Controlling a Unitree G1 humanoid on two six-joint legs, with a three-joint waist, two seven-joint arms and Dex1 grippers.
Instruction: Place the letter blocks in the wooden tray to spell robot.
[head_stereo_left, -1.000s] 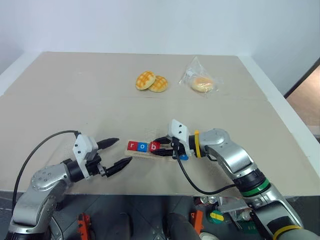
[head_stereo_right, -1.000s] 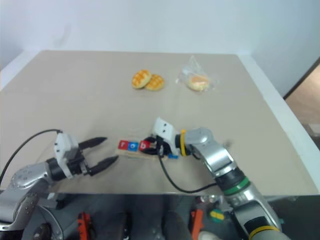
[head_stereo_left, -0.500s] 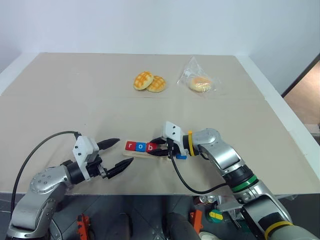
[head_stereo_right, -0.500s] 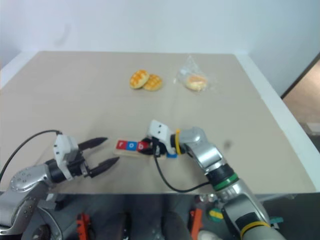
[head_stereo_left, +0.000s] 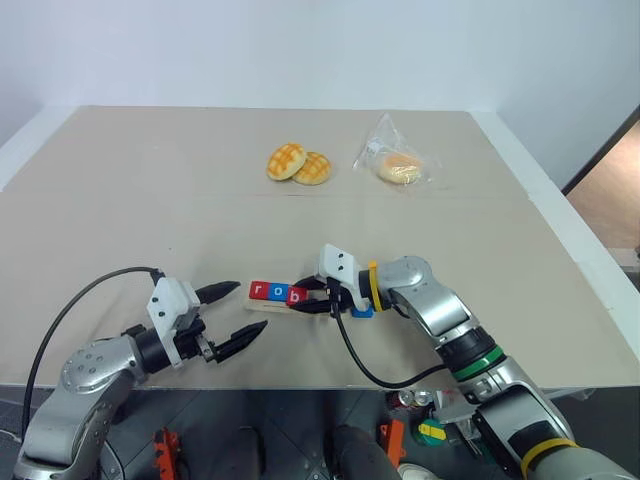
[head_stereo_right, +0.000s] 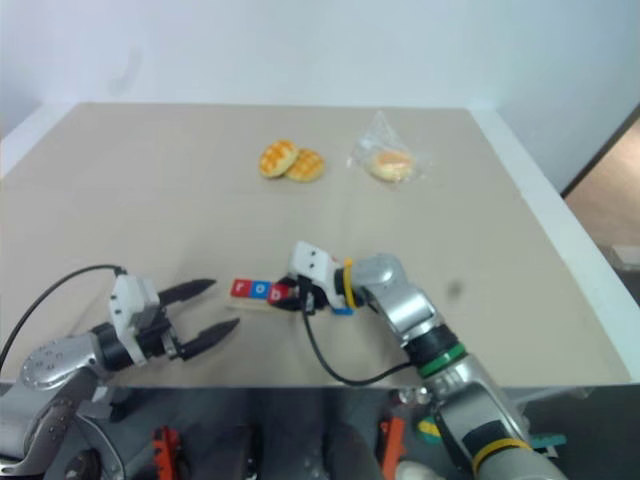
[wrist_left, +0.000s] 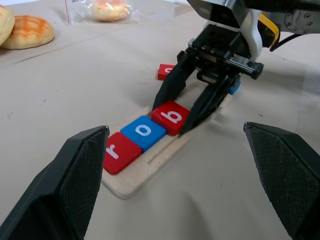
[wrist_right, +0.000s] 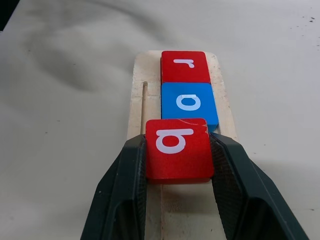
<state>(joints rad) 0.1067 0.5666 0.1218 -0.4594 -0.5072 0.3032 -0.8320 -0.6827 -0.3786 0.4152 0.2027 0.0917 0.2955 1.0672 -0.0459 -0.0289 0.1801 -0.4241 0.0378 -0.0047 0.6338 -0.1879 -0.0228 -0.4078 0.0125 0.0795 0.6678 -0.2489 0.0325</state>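
Since a second ago the right gripper (head_stereo_left: 318, 301) has slid further left along the long pale wooden tray (head_stereo_left: 262, 304), carrying the red square "b" tile (head_stereo_left: 297, 296) up against the blue "o" tile (head_stereo_left: 277, 292); left gripper (head_stereo_left: 240, 314) unchanged. Left eye view: right gripper lies low over the tray, fingers clamped on the red "b" tile; red "r" tile (head_stereo_left: 260, 290) and blue "o" tile sit just beyond its fingertips, in a row in the tray. Another blue tile (head_stereo_left: 362, 312) lies on the beige table (head_stereo_left: 120, 220) right behind this gripper. Left gripper sits just left of the tray's end, fingers spread wide, nothing held. Two golden buns (head_stereo_left: 300, 164) and a bagged bun (head_stereo_left: 400, 166) lie well beyond both grippers. Left wrist view: tray and r, o, b tiles lie between the spread fingers (wrist_left: 80, 175) and ahead; a further red tile (wrist_left: 165, 71) lies beyond the right gripper. Right wrist view: both fingers (wrist_right: 121, 190) press the "b" tile's sides; it overlaps the "o" tile's near edge.
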